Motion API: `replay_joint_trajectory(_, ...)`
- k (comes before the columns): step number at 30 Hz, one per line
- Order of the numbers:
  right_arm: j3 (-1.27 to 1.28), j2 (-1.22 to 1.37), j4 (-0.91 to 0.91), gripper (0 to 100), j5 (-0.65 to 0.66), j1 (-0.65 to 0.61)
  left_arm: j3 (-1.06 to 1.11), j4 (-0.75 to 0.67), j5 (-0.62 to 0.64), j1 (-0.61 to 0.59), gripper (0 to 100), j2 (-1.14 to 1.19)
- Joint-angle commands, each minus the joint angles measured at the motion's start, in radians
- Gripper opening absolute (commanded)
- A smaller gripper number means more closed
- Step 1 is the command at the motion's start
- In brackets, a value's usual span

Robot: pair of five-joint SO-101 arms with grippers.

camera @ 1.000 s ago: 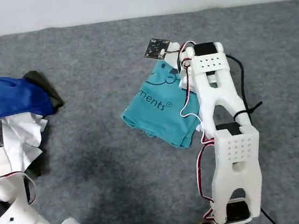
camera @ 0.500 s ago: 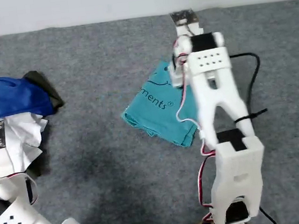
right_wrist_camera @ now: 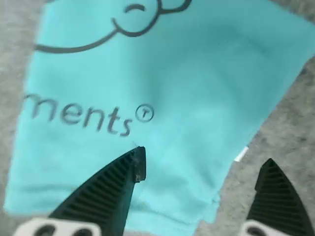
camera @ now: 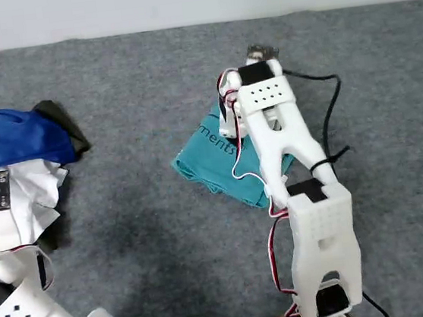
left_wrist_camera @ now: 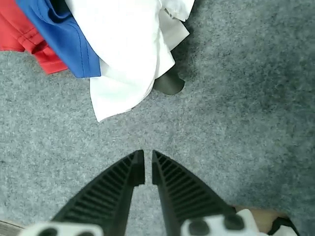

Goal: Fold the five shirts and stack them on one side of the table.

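Your right pincer (right_wrist_camera: pixel 204 164) hangs wide apart just above the folded teal cotton shirt (right_wrist_camera: pixel 162 73), so next you'd probably drop and pinch its edge for stacking.

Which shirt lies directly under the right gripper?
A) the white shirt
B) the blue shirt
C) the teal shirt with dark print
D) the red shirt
C: in the right wrist view, the open right gripper hangs just above the teal shirt, whose dark print shows between and beyond its fingers.
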Motion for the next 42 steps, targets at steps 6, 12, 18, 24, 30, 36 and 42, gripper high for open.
replay_joint_trajectory(6, -0.023, 0.142, -0.156, 35.3, -0.041, 0.048, -0.007, -0.009, -0.018, 0.0, 4, -0.012)
replay_joint_trajectory(12, -0.023, 0.226, -0.148, 33.8, -0.041, 0.064, -0.007, -0.009, -0.018, 0.0, 4, -0.012)
replay_joint_trajectory(18, -0.025, 0.236, -0.116, 5.0, 0.005, 0.074, -0.005, -0.009, -0.018, 0.0, 4, -0.011)
replay_joint_trajectory(24, -0.026, 0.208, -0.082, 0.9, 0.14, 0.119, -0.005, -0.009, -0.018, 0.0, 4, -0.011)
replay_joint_trajectory(30, -0.026, 0.054, -0.005, 0.9, 0.427, 0.222, -0.01, -0.009, -0.018, 0.0, 4, -0.011)
replay_joint_trajectory(36, -0.026, -0.058, -0.002, 0.9, 0.799, 0.426, -0.01, -0.009, -0.018, 0.005, 4, -0.011)
replay_joint_trajectory(42, -0.026, -0.071, -0.002, 0.9, 1.076, 0.642, -0.01, -0.009, -0.018, 0.005, 4, -0.011)
